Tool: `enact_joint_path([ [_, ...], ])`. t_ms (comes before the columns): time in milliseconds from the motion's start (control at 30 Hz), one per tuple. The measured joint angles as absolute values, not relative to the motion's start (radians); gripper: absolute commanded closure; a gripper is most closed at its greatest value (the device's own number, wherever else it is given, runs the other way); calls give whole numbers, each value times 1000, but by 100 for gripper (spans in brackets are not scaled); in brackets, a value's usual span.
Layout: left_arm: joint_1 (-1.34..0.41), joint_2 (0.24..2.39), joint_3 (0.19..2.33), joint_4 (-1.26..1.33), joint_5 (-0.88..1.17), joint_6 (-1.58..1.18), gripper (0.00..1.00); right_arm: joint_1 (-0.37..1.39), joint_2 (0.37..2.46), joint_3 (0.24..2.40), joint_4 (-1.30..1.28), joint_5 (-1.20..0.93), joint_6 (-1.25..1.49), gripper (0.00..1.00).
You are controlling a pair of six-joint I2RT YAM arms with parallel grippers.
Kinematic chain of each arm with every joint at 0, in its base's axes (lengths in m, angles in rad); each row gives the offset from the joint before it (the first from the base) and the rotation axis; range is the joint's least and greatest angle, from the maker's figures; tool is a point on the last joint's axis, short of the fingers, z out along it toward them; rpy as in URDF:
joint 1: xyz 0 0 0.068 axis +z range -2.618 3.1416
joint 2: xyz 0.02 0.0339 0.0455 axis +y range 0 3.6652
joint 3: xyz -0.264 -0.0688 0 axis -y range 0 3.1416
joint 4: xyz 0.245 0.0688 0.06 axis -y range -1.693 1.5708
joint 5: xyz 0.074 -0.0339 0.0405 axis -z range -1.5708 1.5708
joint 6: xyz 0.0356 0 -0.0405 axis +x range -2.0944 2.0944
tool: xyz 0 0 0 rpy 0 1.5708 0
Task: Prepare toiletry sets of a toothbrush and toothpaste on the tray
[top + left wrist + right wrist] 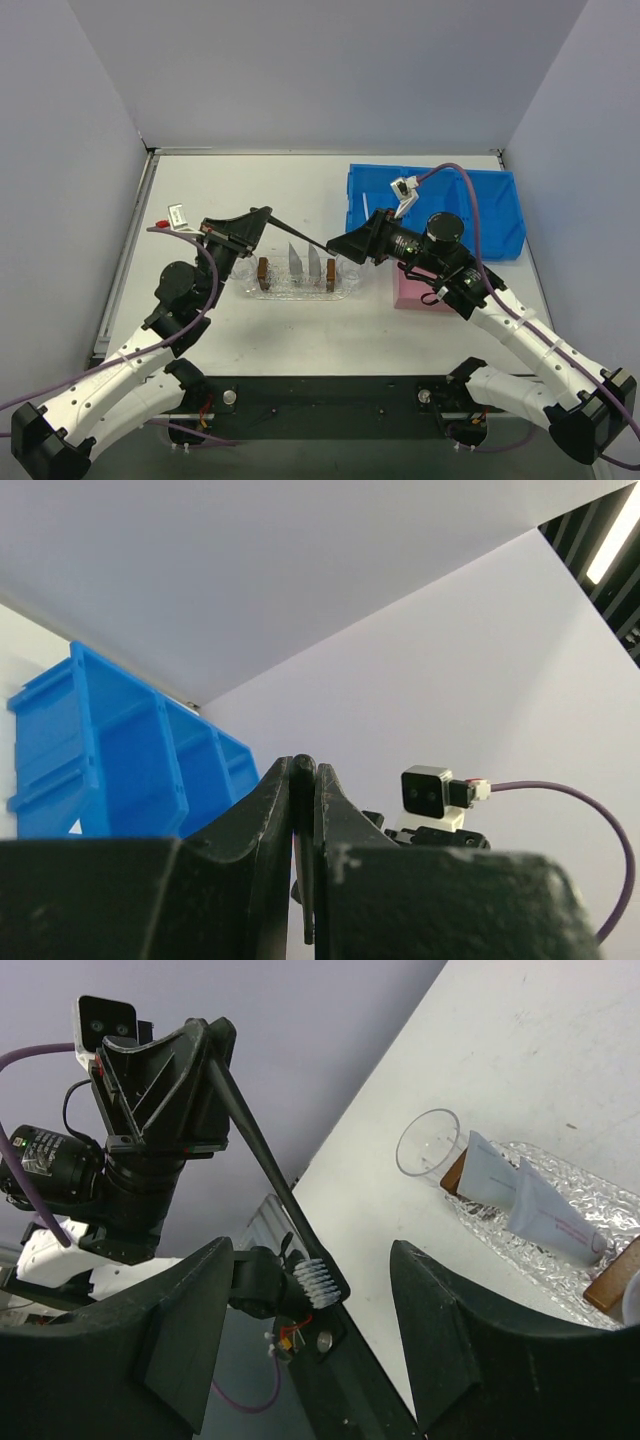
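**Black toothbrush spanned between the two grippers, above the tray**

Clear plastic tray point(282, 290) lay just below centre of the top view, between the two arms. The toothbrush point(300, 236) hung in the air above it, slanting from centre-left down to centre-right.

Left gripper point(265, 214) was clamped on the handle end. Right gripper point(335, 247) stood with jaws wide apart either side of the white bristle head, touching neither side in the right wrist view.

Handling, as judged:
- Toothbrush: light, stiff, thin and smooth, so likely to pivot in a narrow pinch. Best taken on the bare handle just behind the bristles, not on the bristles, which would give.
- Toothpaste point(295, 260): light and soft-bodied. The crimped flat end or the flat faces looked the safer hold.

Count:
- Tray: one.
- Toothbrush: one seen for certain, the black one. A pale sliver in the blue bin point(480, 215) at upper right could not be identified.
- Toothpaste tubes: two, propped side by side on the tray.
- Clear cups point(243, 268): two, one at each end of the tray.
- Brown blocks point(264, 272): two, outside the tubes.
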State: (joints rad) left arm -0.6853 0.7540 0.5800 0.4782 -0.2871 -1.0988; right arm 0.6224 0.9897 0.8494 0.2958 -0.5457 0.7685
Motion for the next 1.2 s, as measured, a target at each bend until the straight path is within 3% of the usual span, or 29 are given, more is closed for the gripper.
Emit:
enact_joint_path([
  [533, -685, 746, 580, 530, -318, -1115, 100, 649, 1038, 824, 426, -585, 889, 60],
  [833, -683, 746, 578, 537, -319, -1119, 100, 650, 1039, 820, 431, -585, 889, 79],
  [1067, -678, 746, 568, 543, -326, -1129, 100, 649, 1039, 818, 431, -585, 888, 100],
  [1167, -678, 748, 568, 543, -322, -1132, 100, 649, 1036, 817, 430, -584, 882, 100],
  [1200, -678, 749, 568, 543, -318, -1132, 88, 649, 1035, 817, 430, -584, 879, 100],
])
